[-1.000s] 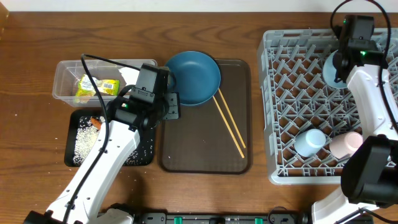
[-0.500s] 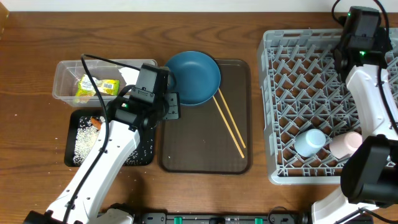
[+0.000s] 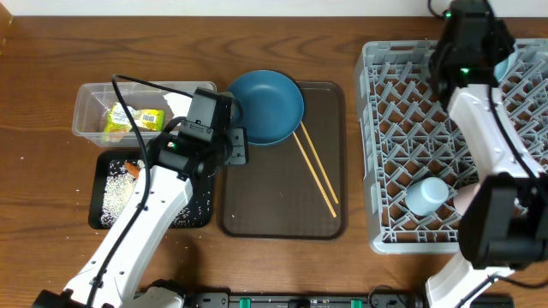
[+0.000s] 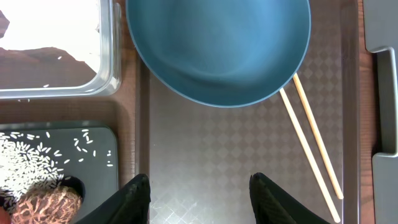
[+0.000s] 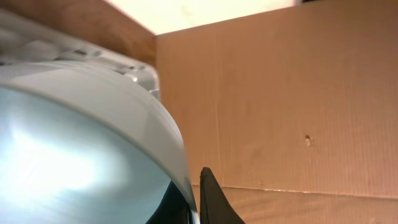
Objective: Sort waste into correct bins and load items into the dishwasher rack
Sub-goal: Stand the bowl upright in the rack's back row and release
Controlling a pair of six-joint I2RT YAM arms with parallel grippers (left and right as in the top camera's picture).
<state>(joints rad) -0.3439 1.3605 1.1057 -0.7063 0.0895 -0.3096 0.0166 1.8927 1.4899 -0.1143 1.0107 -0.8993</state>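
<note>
My right gripper (image 5: 194,185) is shut on the rim of the pale blue-white bowl (image 5: 74,137), held up at the back of the dishwasher rack (image 3: 402,128); a sliver of the bowl (image 3: 506,62) shows past the wrist. A light-blue cup (image 3: 425,194) and a pink cup (image 3: 467,200) sit in the rack's front. My left gripper (image 4: 200,182) hangs open over the brown tray, just in front of the blue plate (image 4: 217,43). The chopsticks (image 4: 311,143) lie to its right. The wrapper (image 3: 133,120) and napkin (image 3: 178,104) lie in the clear tub (image 3: 88,96). Rice, carrot (image 3: 131,165) and a brown piece (image 4: 43,208) lie in the black tray (image 3: 97,190).
The dark brown serving tray (image 3: 282,205) lies between the bins and the rack. A cardboard wall (image 5: 280,93) rises to the right of the rack. My left arm crosses over the black tray's right side. Loose rice grains (image 3: 199,205) dot the black tray by the arm.
My right arm has swung at the rack's back and carried the bowl from the rack's rear to the upper right. The left arm and gripper have stayed still.
</note>
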